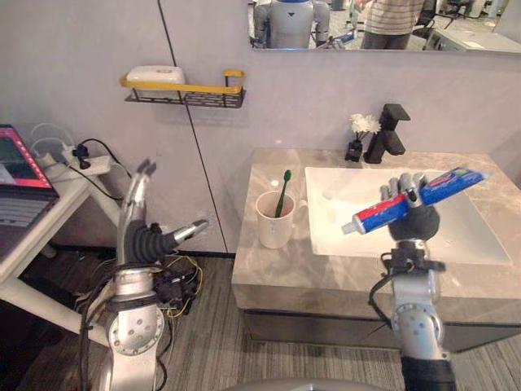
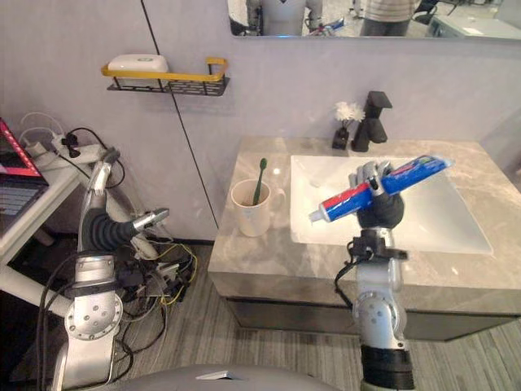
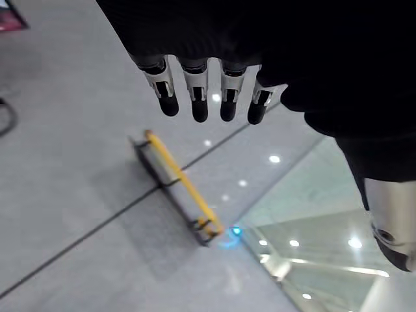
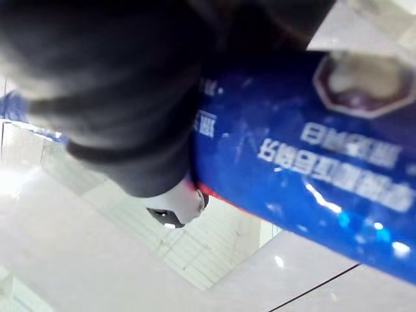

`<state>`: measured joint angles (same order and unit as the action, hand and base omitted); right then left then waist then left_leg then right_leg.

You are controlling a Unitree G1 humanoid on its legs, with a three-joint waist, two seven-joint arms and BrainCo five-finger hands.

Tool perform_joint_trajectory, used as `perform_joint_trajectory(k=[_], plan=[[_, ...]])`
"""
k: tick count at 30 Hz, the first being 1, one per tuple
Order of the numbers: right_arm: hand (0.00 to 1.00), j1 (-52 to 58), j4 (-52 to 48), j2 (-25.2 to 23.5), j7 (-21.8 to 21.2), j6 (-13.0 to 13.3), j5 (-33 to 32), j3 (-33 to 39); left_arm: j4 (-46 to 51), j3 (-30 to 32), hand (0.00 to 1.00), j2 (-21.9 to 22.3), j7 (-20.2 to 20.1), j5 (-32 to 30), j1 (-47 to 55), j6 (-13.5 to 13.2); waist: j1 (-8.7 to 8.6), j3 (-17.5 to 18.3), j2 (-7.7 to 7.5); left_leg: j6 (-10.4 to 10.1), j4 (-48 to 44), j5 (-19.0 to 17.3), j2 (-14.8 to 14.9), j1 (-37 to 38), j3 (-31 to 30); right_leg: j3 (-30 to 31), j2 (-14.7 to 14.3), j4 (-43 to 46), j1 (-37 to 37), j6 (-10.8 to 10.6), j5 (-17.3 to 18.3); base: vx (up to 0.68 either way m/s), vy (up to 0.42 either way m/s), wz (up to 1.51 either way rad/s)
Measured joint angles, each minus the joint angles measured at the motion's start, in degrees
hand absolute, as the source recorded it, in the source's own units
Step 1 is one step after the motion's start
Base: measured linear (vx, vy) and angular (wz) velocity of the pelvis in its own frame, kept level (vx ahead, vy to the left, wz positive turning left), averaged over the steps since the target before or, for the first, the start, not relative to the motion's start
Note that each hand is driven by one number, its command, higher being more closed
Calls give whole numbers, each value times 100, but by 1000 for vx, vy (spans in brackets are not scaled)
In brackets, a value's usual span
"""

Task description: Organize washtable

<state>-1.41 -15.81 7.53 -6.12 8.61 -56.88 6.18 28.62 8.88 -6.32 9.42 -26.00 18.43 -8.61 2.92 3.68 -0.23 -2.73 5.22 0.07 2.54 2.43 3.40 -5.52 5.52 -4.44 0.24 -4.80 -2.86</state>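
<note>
The bench [image 1: 269,273] carries a white sink [image 1: 476,232]. A cup [image 1: 273,221] stands just left of the sink with a green toothbrush [image 1: 282,194] leaning in it, head up. At the back edge are a black tap [image 1: 389,130] and, just beside it, a small vase [image 1: 358,137] of white flowers. On the wall to the left hangs a shelf [image 1: 186,93] with a yellow rail, and a white soap box [image 1: 155,75] lies on it. A laptop [image 1: 20,167] and a power strip [image 1: 91,165] sit at the far left, well apart from the bench.

The mirror [image 1: 456,32] is cut off by the top edge. It shows a person [image 1: 392,18] in a striped top, visible only from the chest down.

The right robot hand [image 1: 413,220] is raised over the sink with its fingers curled round the toothpaste [image 1: 379,213], gripping it near the middle. In the right wrist view the dark cover and the blue tube wall hide most of the fingers. The tube's long axis runs on a slant. The white cap end is lower, at the robot's left toward the cup, and the flat blue tail is higher, at the right.

The left robot hand [image 1: 140,213] is up beside the bench, off its left end. Its fingers [image 3: 198,104] are straight and its thumb is spread wide; it holds nothing.
</note>
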Motion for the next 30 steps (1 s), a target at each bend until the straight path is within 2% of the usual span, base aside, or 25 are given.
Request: perform_joint_trajectory(k=[5, 9, 12, 16, 18, 22, 30], plan=[[100, -439, 4, 423, 70, 4, 181, 153, -1317, 26, 0, 212, -55, 94, 165, 146, 75, -21, -31, -3, 10, 41, -8, -7, -99, -83, 9, 1, -1, -1, 10, 19, -5, 11], [100, -787, 19, 791, 121, 3, 285, 151, -2864, -20, 0, 212, -169, 104, 163, 224, 77, -82, -116, -4, 11, 52, -10, -16, -161, -151, 37, 47, 4, 5, 66, 16, 9, 9], [100, -1080, 39, 1102, 114, 7, 484, -94, -4431, -316, 0, 166, -282, 116, 53, 275, 70, -105, -149, -1, 15, 49, -28, -14, -194, -164, 72, 154, -15, -17, 144, 14, 19, 5], [100, -1460, 123, 1304, 61, 6, 702, -623, -5522, -842, 0, 114, -492, 198, -86, 352, 73, -148, -224, -1, 10, 49, -19, -19, -189, -151, 69, 152, -30, -14, 142, 0, 0, 0], [100, -1599, 283, 1385, -8, 3, 906, -775, -5847, -950, 0, 112, -587, 196, -107, 362, 81, -160, -257, -1, 9, 49, -14, -27, -180, -143, 65, 153, -41, -13, 142, 0, 0, 0], [100, -1789, 479, 1539, -8, 3, 922, -1061, -6443, -946, 0, 33, -621, 206, -272, 391, 90, -163, -269, -1, -38, 49, -13, -137, -151, -110, 59, 178, -156, -4, 135, 0, 0, -1], [100, -2089, 483, 1630, -15, 2, 1366, -1327, -7043, -944, 0, -82, -628, 211, -546, 409, 81, -167, -275, 1, -70, 46, -5, -139, -148, -92, 55, 187, -149, 4, 129, 0, 0, 0]])
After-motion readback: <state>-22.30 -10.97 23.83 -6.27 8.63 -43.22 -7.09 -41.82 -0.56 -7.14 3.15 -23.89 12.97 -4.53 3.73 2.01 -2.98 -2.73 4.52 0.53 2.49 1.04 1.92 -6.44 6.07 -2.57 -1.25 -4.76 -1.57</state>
